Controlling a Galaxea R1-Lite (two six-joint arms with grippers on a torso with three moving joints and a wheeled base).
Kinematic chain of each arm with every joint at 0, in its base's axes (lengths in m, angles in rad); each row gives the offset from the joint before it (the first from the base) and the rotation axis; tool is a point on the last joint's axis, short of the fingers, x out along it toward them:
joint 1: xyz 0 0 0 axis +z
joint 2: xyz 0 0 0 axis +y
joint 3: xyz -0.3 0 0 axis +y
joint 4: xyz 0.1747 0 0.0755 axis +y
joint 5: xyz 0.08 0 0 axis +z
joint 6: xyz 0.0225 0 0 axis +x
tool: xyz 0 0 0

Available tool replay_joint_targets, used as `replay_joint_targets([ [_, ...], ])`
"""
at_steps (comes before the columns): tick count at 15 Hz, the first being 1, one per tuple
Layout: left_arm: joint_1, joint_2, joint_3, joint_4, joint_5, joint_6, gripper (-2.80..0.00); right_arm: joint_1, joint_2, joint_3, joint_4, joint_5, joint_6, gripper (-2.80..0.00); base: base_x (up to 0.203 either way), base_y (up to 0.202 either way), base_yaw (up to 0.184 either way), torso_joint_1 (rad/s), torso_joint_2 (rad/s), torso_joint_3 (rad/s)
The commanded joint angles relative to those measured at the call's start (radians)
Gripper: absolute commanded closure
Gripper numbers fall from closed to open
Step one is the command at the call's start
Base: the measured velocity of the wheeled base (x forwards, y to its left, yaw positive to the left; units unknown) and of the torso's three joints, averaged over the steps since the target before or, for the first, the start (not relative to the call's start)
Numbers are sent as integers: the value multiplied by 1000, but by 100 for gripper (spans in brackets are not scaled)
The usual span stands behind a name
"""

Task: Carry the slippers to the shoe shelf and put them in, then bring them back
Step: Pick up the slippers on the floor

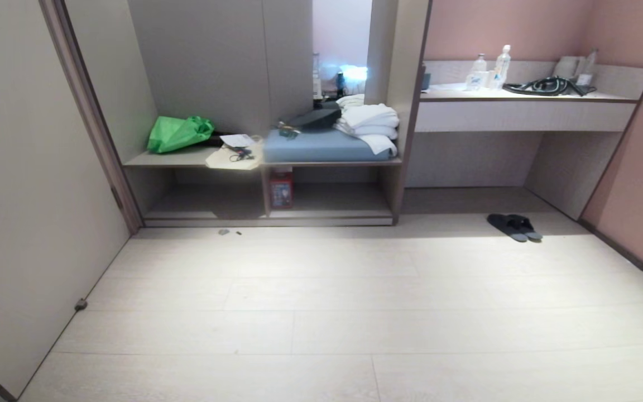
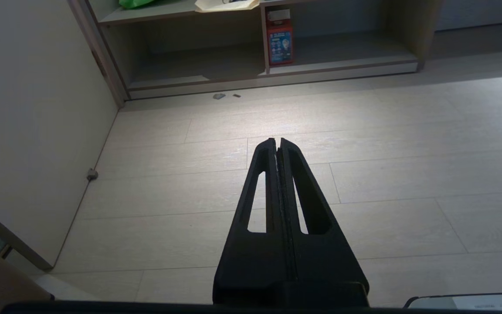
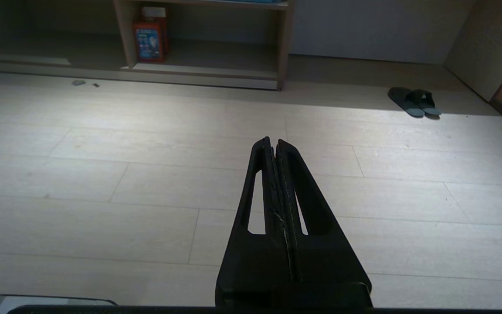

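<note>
Nearest to me are my own two arms, both parked and pointing out over bare floor: the left gripper (image 2: 277, 141) has its jaws pressed fully together on nothing, and the right gripper (image 3: 274, 141) is the same, tips touching and empty. I read that as a resting pose, since nothing is within reach yet. Beyond them runs the pale plank floor (image 1: 321, 312), with a couple of small scraps (image 1: 224, 231) lying just in front of the built-in unit. Further off to my right, the slippers (image 1: 514, 226) sit side by side on the floor, at the mouth of the recess under the desk (image 1: 525, 114), well apart from both grippers. Ahead and to the left is the shoe shelf (image 1: 330, 209), a low open cubby split by a divider, with a red box (image 1: 281, 190) standing against that divider. Above it lie a green bag (image 1: 179, 133), a blue cushion (image 1: 321, 146) and folded white towels (image 1: 369, 120). My judgement: nothing has begun, and driving toward the slippers comes first.
</note>
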Motion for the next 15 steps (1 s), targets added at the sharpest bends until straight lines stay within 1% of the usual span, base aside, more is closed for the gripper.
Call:
replay_joint_targets([
  [1,0,0,0,-2,0,1,0,0,1,0,0,0,0,0,0,0,0,0,0,0],
  [3,0,0,0,0,0,1,0,0,1,0,0,1,0,0,43,0,0,-1,-1,2],
  [15,0,0,0,-2,0,-1,0,0,1,0,0,1,0,0,194,0,0,2,3,3],
])
